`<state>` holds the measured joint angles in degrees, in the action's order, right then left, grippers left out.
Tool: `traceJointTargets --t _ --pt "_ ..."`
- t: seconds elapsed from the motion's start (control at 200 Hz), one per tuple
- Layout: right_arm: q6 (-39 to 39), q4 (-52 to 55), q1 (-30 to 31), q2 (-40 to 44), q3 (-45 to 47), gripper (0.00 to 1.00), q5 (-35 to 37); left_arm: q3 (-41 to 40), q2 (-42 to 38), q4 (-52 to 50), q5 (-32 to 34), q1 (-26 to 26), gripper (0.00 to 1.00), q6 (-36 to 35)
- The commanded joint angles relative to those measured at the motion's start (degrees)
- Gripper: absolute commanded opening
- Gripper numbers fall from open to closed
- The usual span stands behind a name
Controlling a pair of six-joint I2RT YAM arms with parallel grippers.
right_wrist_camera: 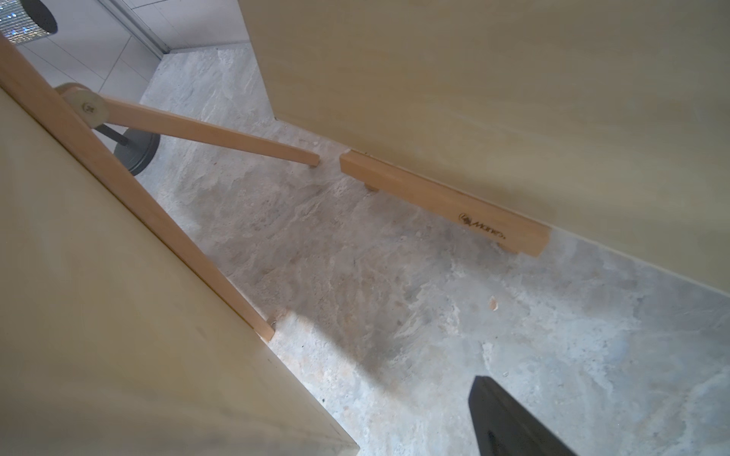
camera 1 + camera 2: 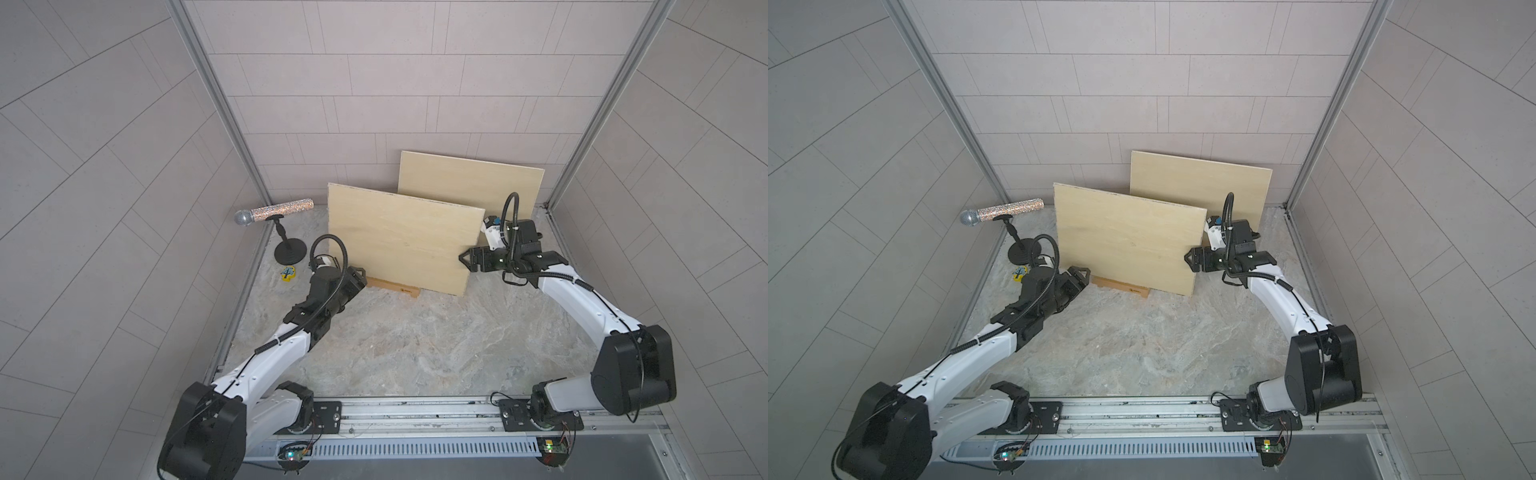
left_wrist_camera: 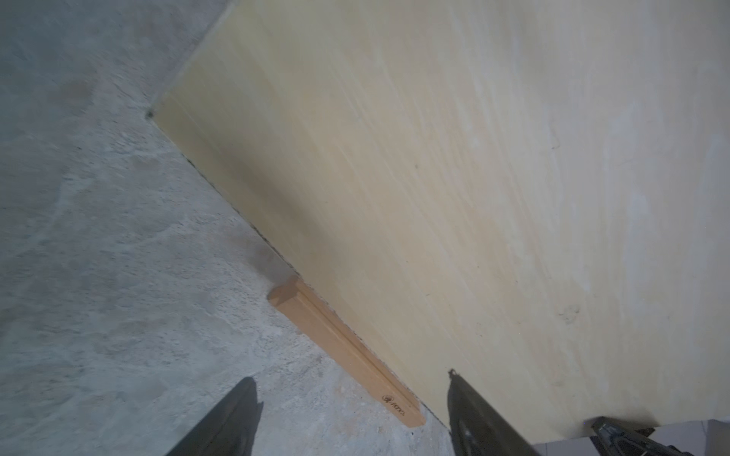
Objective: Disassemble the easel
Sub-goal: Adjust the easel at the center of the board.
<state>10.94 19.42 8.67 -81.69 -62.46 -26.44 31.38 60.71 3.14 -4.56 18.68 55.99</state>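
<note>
The easel stands mid-table behind a pale plywood board [image 2: 403,237], which rests on its wooden ledge [image 2: 395,286]. From behind, its front leg [image 1: 118,177] and hinged rear leg [image 1: 205,132] show. My left gripper [image 2: 360,276] is open, low at the board's bottom left corner. The far end of the ledge [image 3: 347,355] lies ahead between its fingers [image 3: 470,418] and is not touched. My right gripper [image 2: 467,259] is open at the board's right edge. One of its fingers [image 1: 505,418] shows behind the board. The other is hidden by the board.
A second plywood board [image 2: 469,178] leans at the back wall with another wooden ledge [image 1: 442,201] at its foot. A glittery microphone [image 2: 270,211] on a black stand [image 2: 290,251] and a small yellow object [image 2: 288,274] sit at the back left. Walls close three sides.
</note>
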Motion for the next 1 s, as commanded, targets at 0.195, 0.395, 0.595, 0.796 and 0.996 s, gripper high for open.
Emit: traceJointTargets --t 0.195,0.395,0.595,0.796,0.996 --pt "-3.8 -1.8 -0.4 -5.8 -5.7 0.94 3.3 3.6 -6.6 -14.7 -7.7 -10.1 0.82 -9.9" --pt "-1.8 -2.7 -0.4 -8.1 -7.0 0.92 4.9 7.2 -5.9 -18.8 -9.3 -12.8 0.84 -16.8" --pt "0.0 -2.3 -0.3 -10.6 -9.5 0.92 7.5 10.7 -3.7 -20.7 -10.9 -15.2 0.87 -21.8" --pt "0.7 -0.4 -0.4 -13.3 -13.2 0.91 8.6 12.5 -2.7 -21.3 -12.2 -17.7 0.89 -24.9" --pt "1.1 1.5 -0.4 -11.0 -12.9 0.92 7.8 14.9 -2.2 -22.1 -14.3 -21.2 0.90 -28.9"
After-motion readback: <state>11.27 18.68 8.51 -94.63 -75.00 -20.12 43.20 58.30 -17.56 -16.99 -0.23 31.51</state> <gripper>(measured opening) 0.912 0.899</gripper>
